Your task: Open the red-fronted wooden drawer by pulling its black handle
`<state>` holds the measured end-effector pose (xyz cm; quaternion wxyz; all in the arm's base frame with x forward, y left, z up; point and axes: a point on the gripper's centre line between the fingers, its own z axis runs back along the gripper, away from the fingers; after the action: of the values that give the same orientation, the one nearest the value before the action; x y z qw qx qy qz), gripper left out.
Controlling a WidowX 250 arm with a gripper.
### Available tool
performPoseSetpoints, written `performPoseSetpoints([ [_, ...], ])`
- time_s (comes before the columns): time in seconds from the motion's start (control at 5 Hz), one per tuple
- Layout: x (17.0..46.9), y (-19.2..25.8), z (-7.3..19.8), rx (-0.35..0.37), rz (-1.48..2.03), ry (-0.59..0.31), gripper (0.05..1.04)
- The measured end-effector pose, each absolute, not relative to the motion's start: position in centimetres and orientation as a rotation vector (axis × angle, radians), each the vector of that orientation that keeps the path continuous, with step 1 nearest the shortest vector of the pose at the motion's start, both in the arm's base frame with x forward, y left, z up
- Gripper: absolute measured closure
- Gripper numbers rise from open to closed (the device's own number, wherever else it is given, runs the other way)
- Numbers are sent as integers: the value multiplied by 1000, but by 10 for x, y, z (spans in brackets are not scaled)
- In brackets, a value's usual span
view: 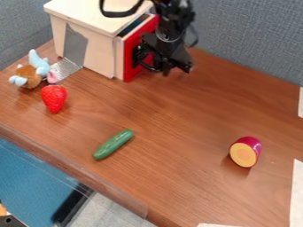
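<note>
The black gripper [176,69] hangs at the top of the view, close in front of the red drawer front [129,55] of a pale wooden box [95,42]; whether it is open or closed cannot be told, nor whether it touches the drawer front. The drawer front stands slightly out from the box, with a dark gap along its upper edge, and faces the right side of the view. A black cable [121,13] loops over the box's top. Silvery tape [75,46] runs down the box's long side and onto the brown wood-grain table [172,119]. Left of the box lies a plush toy [26,73] in brown, light blue and pink, and just below it in the view is a red toy strawberry [54,98], its tip toward the front edge. A green toy cucumber [113,144] lies aslant nearer that edge, well apart from the box. Toward the right, a purple-skinned cut toy sweet potato [244,153] shows its yellow-orange face. White paper pieces [297,195] lie along the table's right side, and grey fabric panels [254,40] rise behind.
</note>
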<state>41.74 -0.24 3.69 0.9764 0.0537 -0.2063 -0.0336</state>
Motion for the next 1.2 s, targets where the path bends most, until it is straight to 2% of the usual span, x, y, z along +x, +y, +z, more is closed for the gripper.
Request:
performPoseSetpoints([
  [0.6, 416, -56, 42, 88, -134, -419, 956],
  [0.8, 414, -69, 42, 79, -147, -417, 922],
  [1.0, 416, -75, 48, 78, -100, -418, 725],
  [1.2, 415, -73, 53, 97, -7, -395, 422],
])
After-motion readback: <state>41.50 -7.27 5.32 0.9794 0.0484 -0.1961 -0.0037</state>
